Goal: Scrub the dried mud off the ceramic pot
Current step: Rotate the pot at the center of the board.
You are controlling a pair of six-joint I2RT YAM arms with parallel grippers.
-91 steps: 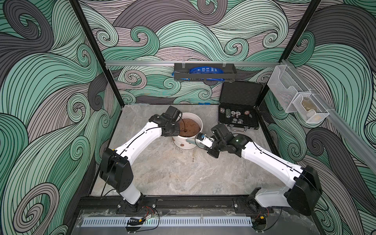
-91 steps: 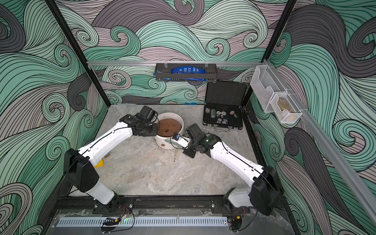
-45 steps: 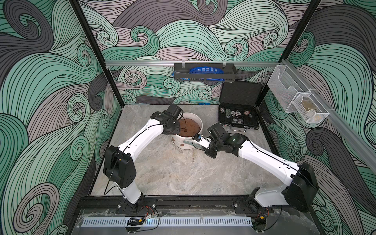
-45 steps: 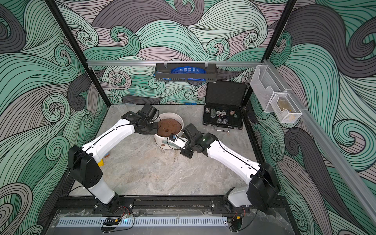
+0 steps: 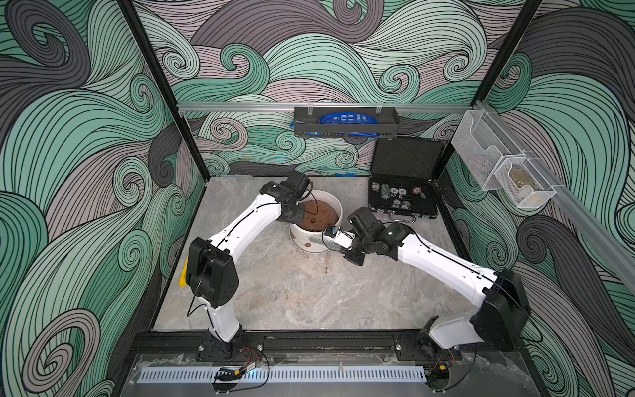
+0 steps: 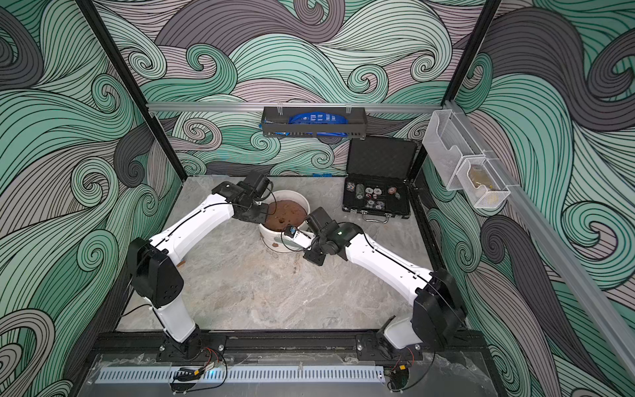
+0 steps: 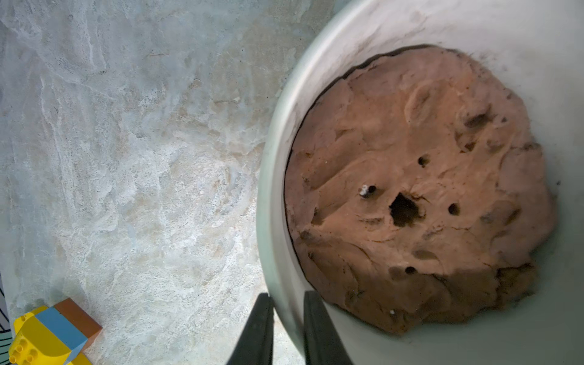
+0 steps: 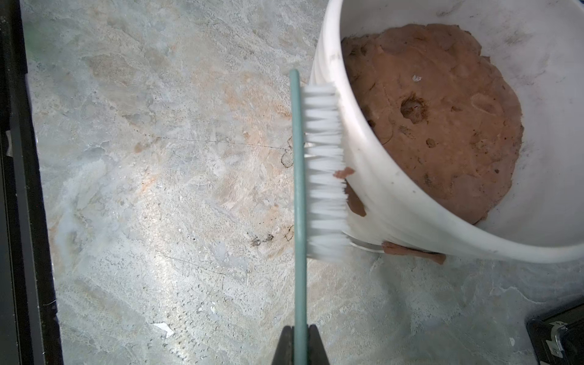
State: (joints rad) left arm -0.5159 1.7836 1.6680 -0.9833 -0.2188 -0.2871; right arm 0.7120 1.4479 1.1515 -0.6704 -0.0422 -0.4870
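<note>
The dried mud [image 8: 356, 202] sits in patches on the outer wall of the ceramic pot [image 5: 300, 237], mid-frame on the counter [image 5: 309, 292] in both top views. Risk: brush [image 8: 325, 170] pressure could slide or tip the pot if my left pincer [image 7: 287, 316], still closing on the rim, slips. My right pincer [image 8: 299, 335] is clenched on the brush handle, with its arm reaching in low from frame right.
</note>
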